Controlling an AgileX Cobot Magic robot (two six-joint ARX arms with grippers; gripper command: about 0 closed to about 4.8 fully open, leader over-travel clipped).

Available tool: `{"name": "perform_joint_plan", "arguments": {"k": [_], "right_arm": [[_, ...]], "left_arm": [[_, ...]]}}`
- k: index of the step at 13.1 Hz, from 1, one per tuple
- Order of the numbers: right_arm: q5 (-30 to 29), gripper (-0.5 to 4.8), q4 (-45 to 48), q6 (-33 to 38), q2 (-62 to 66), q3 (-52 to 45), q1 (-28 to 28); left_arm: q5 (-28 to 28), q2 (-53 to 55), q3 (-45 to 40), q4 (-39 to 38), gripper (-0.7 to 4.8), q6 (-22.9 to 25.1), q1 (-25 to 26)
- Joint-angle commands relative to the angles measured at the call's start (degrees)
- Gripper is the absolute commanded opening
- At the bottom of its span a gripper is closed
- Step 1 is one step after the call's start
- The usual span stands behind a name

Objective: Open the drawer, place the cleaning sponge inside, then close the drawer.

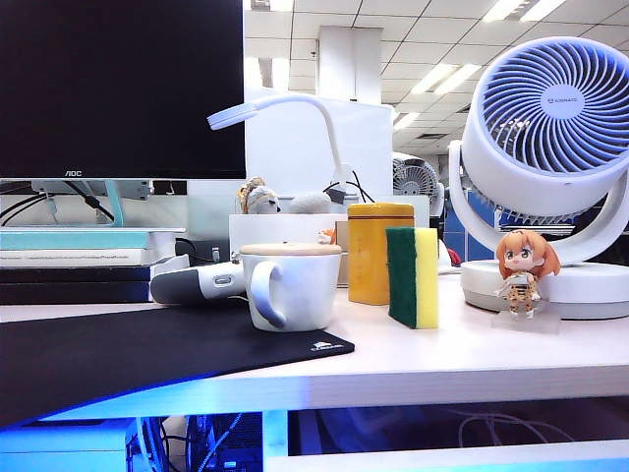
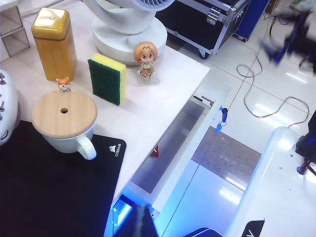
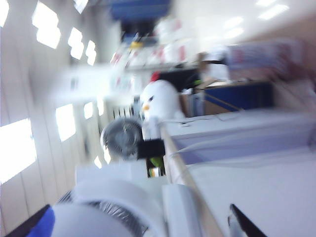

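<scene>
On your surface [image 1: 472, 359], starting at the left, the white mug [image 1: 290, 285] stood on the edge of the black mat [image 1: 147, 359] with a round wooden lid [image 2: 64, 112] covering it, so you could not see what it contained. Next came the yellow tin [image 1: 379, 252], closed under its own cap. The cleaning sponge [image 1: 413, 277] stood on edge just beside the tin, green scouring face toward the mug, yellow foam toward the small figurine [image 1: 524, 271] at the base of the white fan [image 1: 550, 147].

Below the surface's front edge, the drawer [image 2: 190, 143] was pulled open, lit blue at its near corner; its visible grey floor looked bare apart from a small red mark.

The left gripper [image 2: 143, 224] showed only as a dark tip over the drawer's near end, and whether it was spread or pressed together could not be told. The right gripper [image 3: 244, 222] appeared as two dark fingers in a blurred view, held off the desk things; its jaws stood spread wide, pinching nothing.

You could read "AOC" on the monitor [image 1: 118, 88] and "CORSAIR" on the mat.
</scene>
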Motion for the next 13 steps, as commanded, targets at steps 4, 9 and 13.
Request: {"name": "perform_joint_plan", "arguments": {"k": [4, 9, 13], "right_arm": [[2.38, 4.79, -3.02, 1.66, -20.44, 20.50, 26.56], [1.64, 4.79, -25.66, -12.44, -31.21, 40.28, 37.24], [14.43, 4.79, -77.13, -55.93, -40.02, 52.96, 46.71]], "left_arm": [[0.37, -0.07, 0.20, 0.37, -0.05, 0.70, -0.02], [0.42, -0.02, 0.20, 2.05, -0.05, 0.83, -0.02], [0.44, -0.04, 0.20, 2.21, -0.05, 0.81, -0.02]]}}
